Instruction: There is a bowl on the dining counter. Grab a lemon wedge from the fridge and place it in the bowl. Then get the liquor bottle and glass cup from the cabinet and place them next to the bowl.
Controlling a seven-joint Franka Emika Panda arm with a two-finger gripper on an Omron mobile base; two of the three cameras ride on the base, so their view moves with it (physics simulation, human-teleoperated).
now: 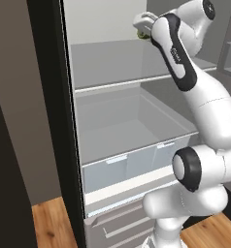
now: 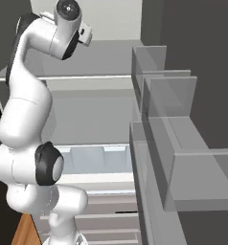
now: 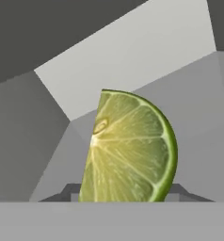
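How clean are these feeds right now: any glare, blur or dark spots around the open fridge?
Hand view: the lemon wedge is sharp, evenly lit, no glare. Left base view: the fridge interior is flat grey with soft shading, and the wedge is only a small green speck past the arm. Right base view: the door shelves look see-through and hazy.

The fridge (image 1: 107,126) stands open, its shelves (image 1: 112,63) bare toward their front edges, leaving wide room. The door bins (image 2: 168,119) wall in the right side, and the dark door edge (image 1: 64,121) bounds the left. The lemon wedge (image 3: 130,148) fills the space right before the gripper (image 1: 145,25).
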